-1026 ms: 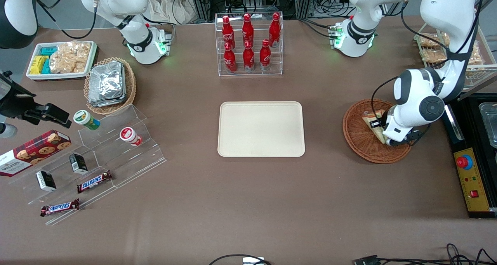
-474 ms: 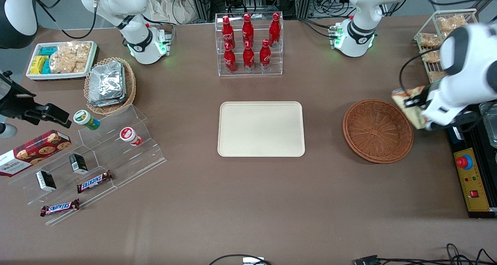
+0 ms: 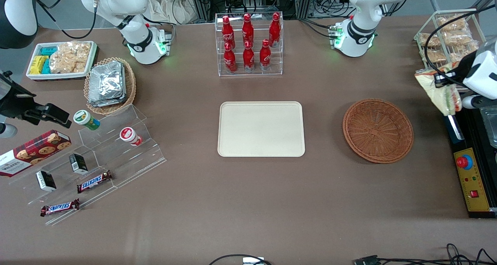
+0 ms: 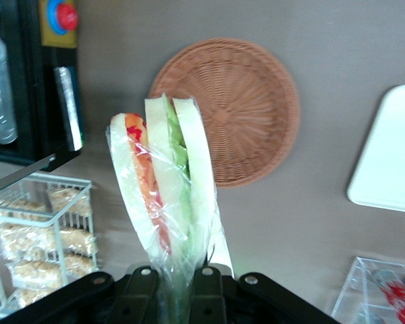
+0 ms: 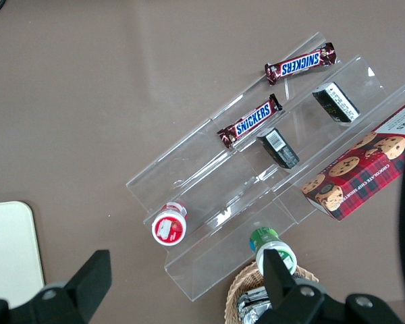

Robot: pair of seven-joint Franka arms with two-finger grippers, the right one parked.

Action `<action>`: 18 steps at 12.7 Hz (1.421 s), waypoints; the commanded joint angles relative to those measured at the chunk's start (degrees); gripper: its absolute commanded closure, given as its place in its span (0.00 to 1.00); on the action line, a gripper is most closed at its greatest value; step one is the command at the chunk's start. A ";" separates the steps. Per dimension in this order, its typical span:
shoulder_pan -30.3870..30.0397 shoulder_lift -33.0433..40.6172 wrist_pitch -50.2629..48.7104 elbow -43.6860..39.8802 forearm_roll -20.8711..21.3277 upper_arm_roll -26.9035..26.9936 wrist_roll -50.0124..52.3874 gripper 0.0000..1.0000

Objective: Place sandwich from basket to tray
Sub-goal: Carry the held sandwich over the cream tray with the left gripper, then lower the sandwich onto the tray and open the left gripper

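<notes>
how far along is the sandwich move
Pick-up looks done: the basket holds nothing and the gripper is shut on the sandwich, held in the air at the working arm's end of the table, not over the basket. In hand: carrying it. Left: bring it to the tray, which has nothing on it yet, and release.

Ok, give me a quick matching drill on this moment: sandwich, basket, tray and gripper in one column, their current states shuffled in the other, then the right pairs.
Things:
1. sandwich
2. basket
3. tray
4. gripper

States:
A. bare, lying between the basket and the clear stepped shelf
B. shut on the wrapped wedge, raised at the working arm's end of the table
C. woven, with nothing in it
D. held in the air, clear of the basket

Pairs: 1-D, 2-C, 3-A, 4-B
</notes>
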State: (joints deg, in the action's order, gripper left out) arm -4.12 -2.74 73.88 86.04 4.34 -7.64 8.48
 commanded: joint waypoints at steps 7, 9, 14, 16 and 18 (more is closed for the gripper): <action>9.01 -25.12 2.92 -18.20 2.95 -30.42 51.19 0.97; 11.14 -27.22 5.82 -14.96 5.14 -30.59 50.41 0.97; 11.85 -27.50 23.82 3.48 10.40 -30.59 40.93 0.97; 11.76 -27.76 33.21 11.65 15.59 -30.59 38.03 0.97; 11.67 -30.30 38.78 15.11 19.81 -30.51 37.58 0.97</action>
State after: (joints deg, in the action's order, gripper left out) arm 8.18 -32.51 108.57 97.56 20.62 -37.78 47.54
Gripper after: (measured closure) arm 0.846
